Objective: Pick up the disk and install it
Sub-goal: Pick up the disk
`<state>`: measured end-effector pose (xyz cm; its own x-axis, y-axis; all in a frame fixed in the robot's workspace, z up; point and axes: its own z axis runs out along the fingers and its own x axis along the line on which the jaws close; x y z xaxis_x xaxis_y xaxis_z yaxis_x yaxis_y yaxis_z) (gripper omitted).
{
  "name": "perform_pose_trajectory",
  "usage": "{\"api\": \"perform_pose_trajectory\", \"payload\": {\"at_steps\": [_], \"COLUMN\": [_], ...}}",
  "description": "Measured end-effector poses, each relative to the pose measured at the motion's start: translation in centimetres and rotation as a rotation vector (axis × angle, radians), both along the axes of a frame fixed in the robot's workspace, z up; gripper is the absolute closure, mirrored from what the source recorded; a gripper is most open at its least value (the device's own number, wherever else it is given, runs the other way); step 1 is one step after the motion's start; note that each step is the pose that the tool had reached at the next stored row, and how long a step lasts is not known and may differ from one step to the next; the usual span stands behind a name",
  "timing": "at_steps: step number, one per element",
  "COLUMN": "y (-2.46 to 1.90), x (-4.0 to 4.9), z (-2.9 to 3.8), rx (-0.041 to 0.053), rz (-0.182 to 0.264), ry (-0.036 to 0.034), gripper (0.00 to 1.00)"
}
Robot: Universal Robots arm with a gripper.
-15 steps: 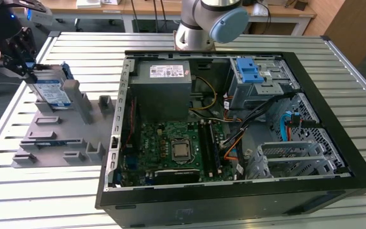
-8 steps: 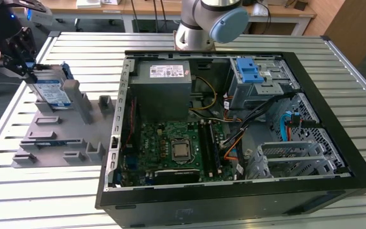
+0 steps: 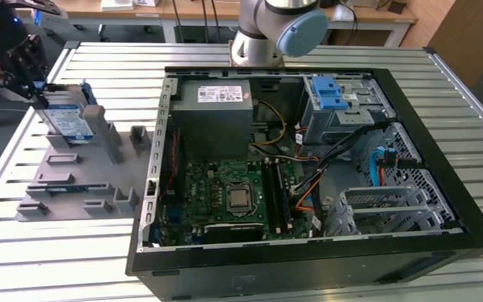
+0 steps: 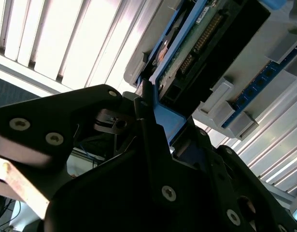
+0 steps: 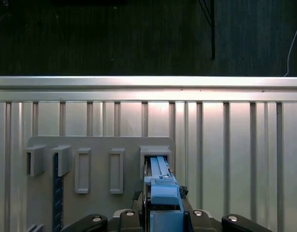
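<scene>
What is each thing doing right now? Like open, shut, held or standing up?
disk: standing on edge at the grey holder, held by its top end.
gripper: fingers shut on the disk's blue bracket.
grey holder: lying flat on the slatted table.
computer case: lying on its side, open, insides showing.
drive cage: fixed inside the case, blue latch on top.
</scene>
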<state>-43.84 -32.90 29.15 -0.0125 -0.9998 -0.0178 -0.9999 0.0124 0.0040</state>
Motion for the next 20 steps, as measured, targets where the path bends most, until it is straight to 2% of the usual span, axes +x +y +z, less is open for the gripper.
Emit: {"api": "perform_pose_trajectory", "payload": {"at_steps": [2, 20], "y": [0.00, 0.00], "x": [0.00, 0.00], "z": [0.16, 0.28], "rx": [0.0000, 0.0000], "rz": [0.000, 0.000], "ry": [0.0000, 0.0001], "gripper": [0.64, 0.64]}}
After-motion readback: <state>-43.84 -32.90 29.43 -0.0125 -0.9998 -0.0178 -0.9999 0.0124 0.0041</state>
